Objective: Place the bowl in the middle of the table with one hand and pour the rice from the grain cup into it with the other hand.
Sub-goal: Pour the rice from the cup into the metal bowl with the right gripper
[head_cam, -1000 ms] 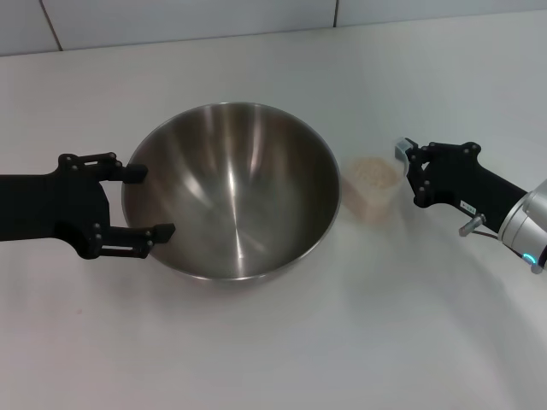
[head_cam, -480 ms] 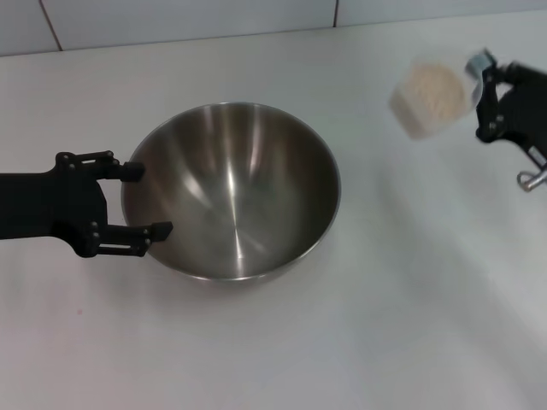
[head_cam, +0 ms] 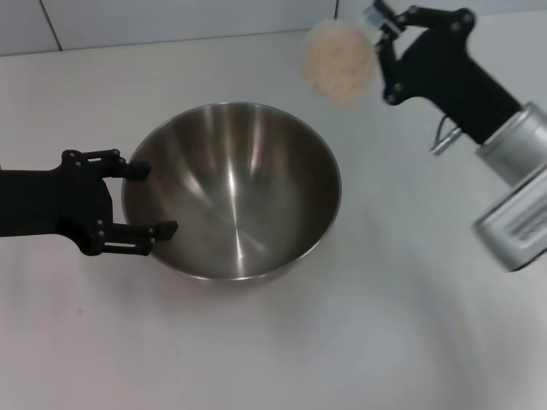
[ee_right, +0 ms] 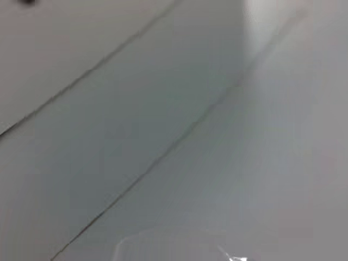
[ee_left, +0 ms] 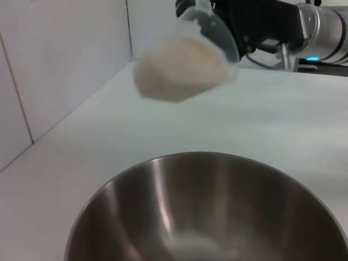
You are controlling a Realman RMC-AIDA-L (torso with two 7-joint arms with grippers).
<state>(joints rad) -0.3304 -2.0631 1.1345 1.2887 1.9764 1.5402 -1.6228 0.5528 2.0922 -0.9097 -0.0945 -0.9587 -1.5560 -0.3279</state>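
The steel bowl (head_cam: pixel 231 192) stands on the white table (head_cam: pixel 273 342), and its inside holds no grains. My left gripper (head_cam: pixel 144 201) is open at the bowl's left rim, both fingertips reaching over the rim. My right gripper (head_cam: pixel 382 53) is shut on the grain cup (head_cam: pixel 340 61) and holds it in the air, tilted, just beyond the bowl's far right rim. The rice (head_cam: pixel 335 68) fills the cup. The left wrist view shows the cup (ee_left: pixel 182 68) above the bowl (ee_left: pixel 206 217), with the right gripper (ee_left: pixel 217 19) behind it.
A tiled wall (head_cam: pixel 171 17) runs along the table's far edge. The right arm's silver-and-white forearm (head_cam: pixel 513 188) reaches over the right side of the table. The right wrist view shows only pale surfaces with seam lines and, at the bottom, the clear cup's edge.
My right gripper has lifted the grain cup off the table and carried it up and left toward the bowl, tilting it. The left gripper and the bowl have barely moved.
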